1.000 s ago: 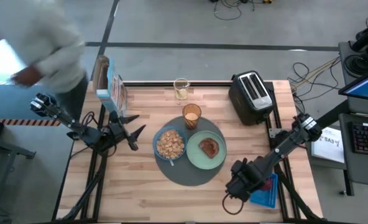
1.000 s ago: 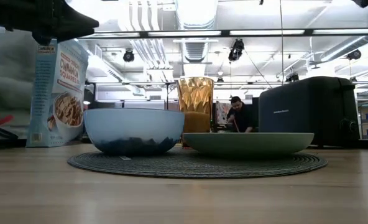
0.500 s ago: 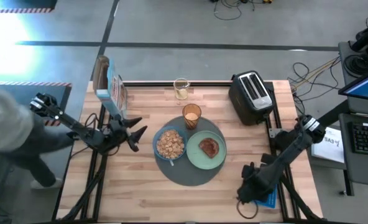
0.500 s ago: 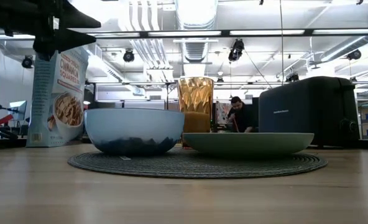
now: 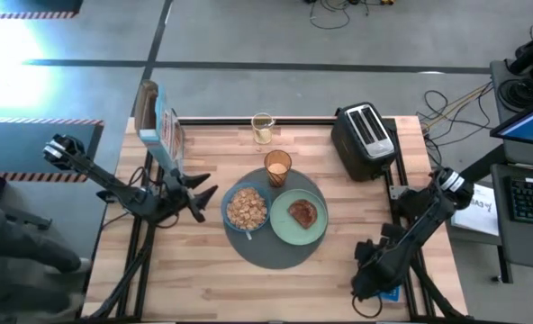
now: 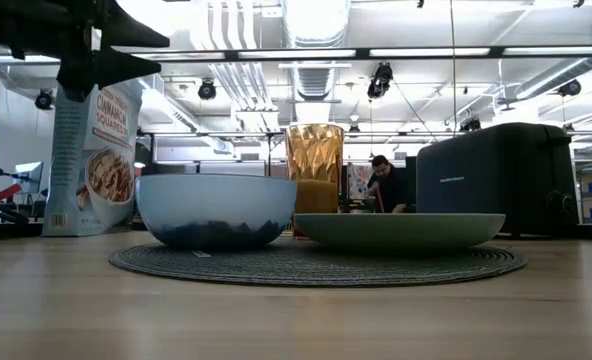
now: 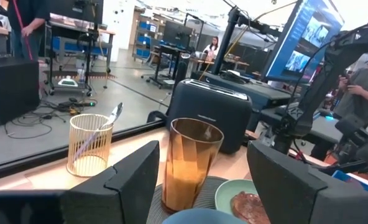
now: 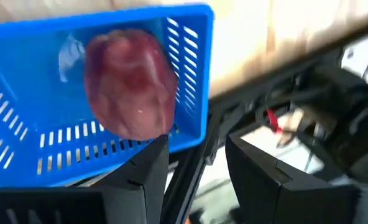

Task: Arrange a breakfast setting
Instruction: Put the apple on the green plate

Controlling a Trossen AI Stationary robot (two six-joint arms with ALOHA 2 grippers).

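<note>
On the round dark-grey mat [image 5: 275, 245] stand the blue bowl [image 5: 246, 209] of brown cereal and the pale-green plate [image 5: 300, 219] with a toast slice [image 5: 303, 211]. The amber tumbler [image 5: 277, 166] stands at the mat's far edge. The red fruit [image 8: 131, 84] lies in the blue slotted basket [image 8: 190, 74] at the table's near right corner. My right gripper [image 8: 196, 168] hovers open over that basket, pointing steeply down, beside the fruit. My left gripper [image 5: 199, 195] stands open and level left of the bowl, facing the tumbler [image 7: 190, 165].
A black-and-silver toaster [image 5: 364, 137] stands at the far right. A cereal box [image 5: 161, 130] stands at the far left, and a small wire cup [image 7: 89, 145] with a utensil at the far middle. A person's shape shows at the near left off the table.
My right gripper has gone toward the table's near right corner and down, rolling as it went; it now hangs over the basket. My left gripper has rolled a little about its own axis. The person beside the table's left has moved away toward the near side.
</note>
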